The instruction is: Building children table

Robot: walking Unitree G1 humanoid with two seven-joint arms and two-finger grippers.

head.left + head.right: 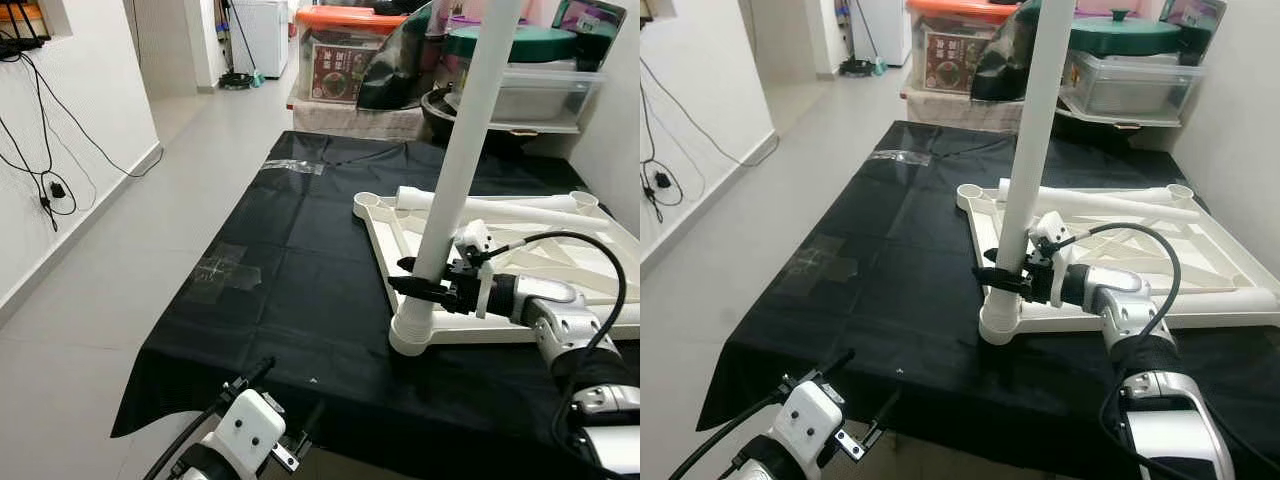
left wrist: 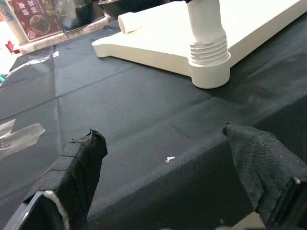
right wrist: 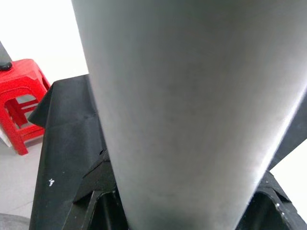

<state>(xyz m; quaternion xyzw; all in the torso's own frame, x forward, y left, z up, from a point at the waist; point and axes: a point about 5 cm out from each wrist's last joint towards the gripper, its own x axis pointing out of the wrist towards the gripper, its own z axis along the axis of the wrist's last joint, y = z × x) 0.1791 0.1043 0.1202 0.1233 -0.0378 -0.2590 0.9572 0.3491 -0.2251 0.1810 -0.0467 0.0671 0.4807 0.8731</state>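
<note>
One white tabletop [image 1: 600,300] lying upside down on the black cloth [image 1: 300,300], with one white leg [image 1: 460,160] standing upright in its near corner socket [image 1: 412,335] and two more legs [image 1: 480,205] lying near its far edge and another along its near edge. Right gripper [image 1: 420,278] pinching the upright leg just above the socket; left gripper [image 2: 163,182] spread wide, hovering at the cloth's near edge, well apart from the tabletop. Beyond the tabletop, two clear storage bins: orange-lidded bin [image 1: 350,55] holding a printed box, second bin [image 1: 535,95] topped by a green lid [image 1: 510,42].

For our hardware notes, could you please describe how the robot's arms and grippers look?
The right arm is silver with black joints and a looping black cable. The right gripper and left gripper each have two long black fingers. The left gripper's wrist housing is white.
</note>
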